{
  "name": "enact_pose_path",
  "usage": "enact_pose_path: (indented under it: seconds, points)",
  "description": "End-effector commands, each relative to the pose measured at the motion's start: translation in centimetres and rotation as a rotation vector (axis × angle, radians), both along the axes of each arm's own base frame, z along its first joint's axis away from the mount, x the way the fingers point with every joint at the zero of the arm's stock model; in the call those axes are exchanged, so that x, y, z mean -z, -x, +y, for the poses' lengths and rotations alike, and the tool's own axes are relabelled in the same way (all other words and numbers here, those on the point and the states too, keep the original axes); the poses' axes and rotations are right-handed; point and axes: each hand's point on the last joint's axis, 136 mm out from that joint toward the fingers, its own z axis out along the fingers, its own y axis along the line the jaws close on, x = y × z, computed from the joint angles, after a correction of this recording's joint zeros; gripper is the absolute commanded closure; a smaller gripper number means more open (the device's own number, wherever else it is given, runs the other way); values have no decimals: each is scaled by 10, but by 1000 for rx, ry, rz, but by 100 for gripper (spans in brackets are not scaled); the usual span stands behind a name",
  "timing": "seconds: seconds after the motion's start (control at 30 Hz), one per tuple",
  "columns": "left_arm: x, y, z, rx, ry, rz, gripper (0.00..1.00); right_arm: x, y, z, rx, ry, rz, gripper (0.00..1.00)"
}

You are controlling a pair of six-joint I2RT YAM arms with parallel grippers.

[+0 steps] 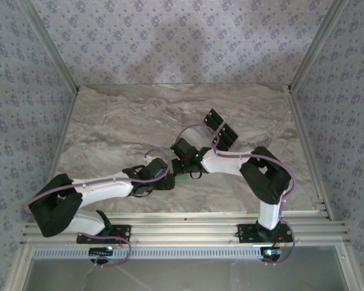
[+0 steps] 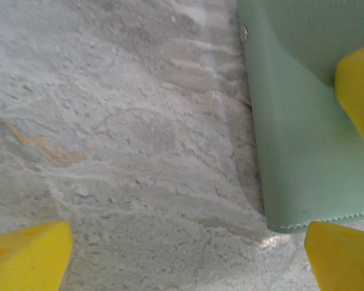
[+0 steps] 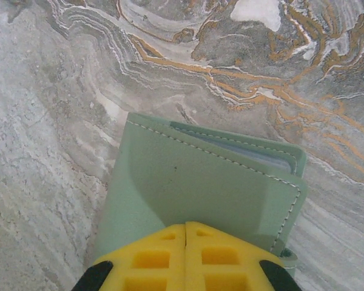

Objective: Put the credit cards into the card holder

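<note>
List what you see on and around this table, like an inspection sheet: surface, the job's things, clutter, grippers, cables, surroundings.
Surface: marble-patterned table, grey with orange veins.
Job's things: pale green card holder lying on the table; dark cards fanned out farther back, apart from it.
Clutter: nothing seen.
Grippers: left gripper open, the holder's corner by one finger; right gripper shut, its tips over the holder's middle.
Cables: purple cables run along both arms.
Surroundings: patterned walls; metal rails at the front.
</note>
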Motion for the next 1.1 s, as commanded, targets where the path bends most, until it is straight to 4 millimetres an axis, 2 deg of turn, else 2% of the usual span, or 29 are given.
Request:
enact_pose_path:
  seconds: [0.0, 0.4, 0.67, 1.07]
  points:
    - [-2, -2, -6, -9, 44, -24, 2, 89, 73, -81, -25, 333, 277, 100]
    - [17, -1, -6, -30, 16, -1, 1, 113, 85, -101, -13, 352, 239, 100]
    - [28, 2, -3, -56, 22, 17, 1, 113, 91, -118, 19, 376, 184, 100]
    - [32, 5, 3, -87, 35, 16, 1, 121, 101, -135, 57, 408, 149, 100]
